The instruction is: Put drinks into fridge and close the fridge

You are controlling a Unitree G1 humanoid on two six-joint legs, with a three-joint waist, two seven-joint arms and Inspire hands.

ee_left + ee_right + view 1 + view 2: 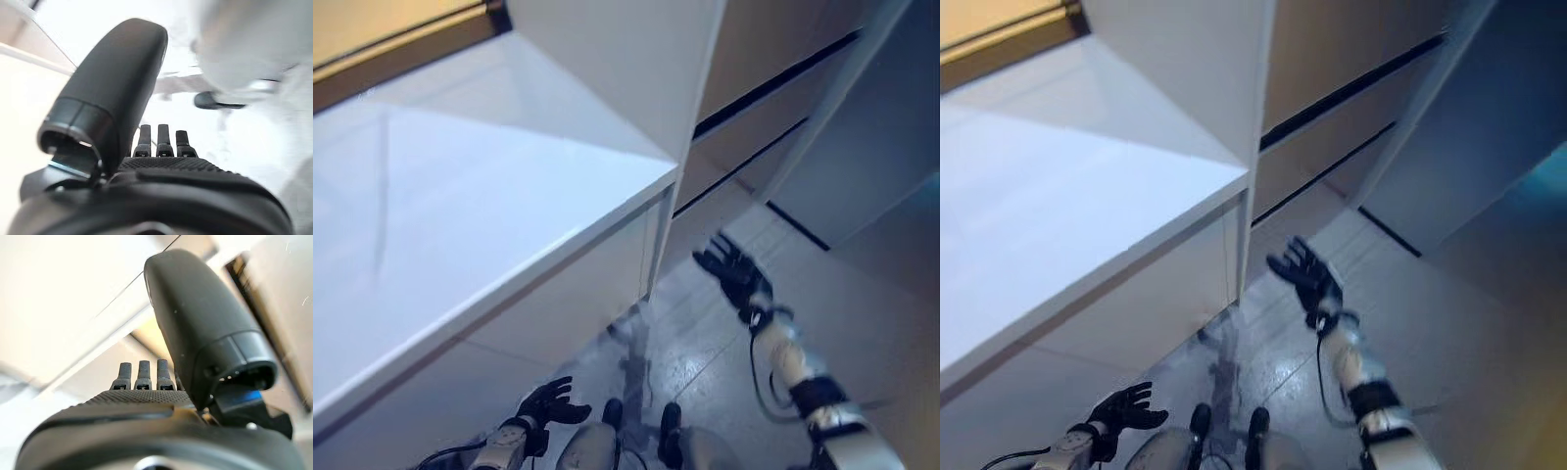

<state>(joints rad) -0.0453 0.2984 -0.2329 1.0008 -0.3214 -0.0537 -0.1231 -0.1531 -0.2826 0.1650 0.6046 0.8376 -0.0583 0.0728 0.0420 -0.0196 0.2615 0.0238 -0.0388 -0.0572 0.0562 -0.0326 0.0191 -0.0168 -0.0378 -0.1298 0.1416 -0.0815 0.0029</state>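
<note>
My right hand [734, 272] is open and empty, raised with its fingers spread in front of the white cabinet fronts [754, 117]; it also shows in the right eye view [1307, 276] and in the right wrist view [161, 396]. My left hand [546, 401] is open and empty, low by the white counter's side panel [538, 313]; it also shows in the left wrist view [161, 161]. A tall white panel [891, 127], perhaps a door, stands at the right. I see no drink.
A glossy white counter top [480, 206] fills the left half, with its edge running down to the lower left. A white upright panel [636, 69] rises at its far corner. Grey shiny floor [705, 343] lies between the counter and the cabinets.
</note>
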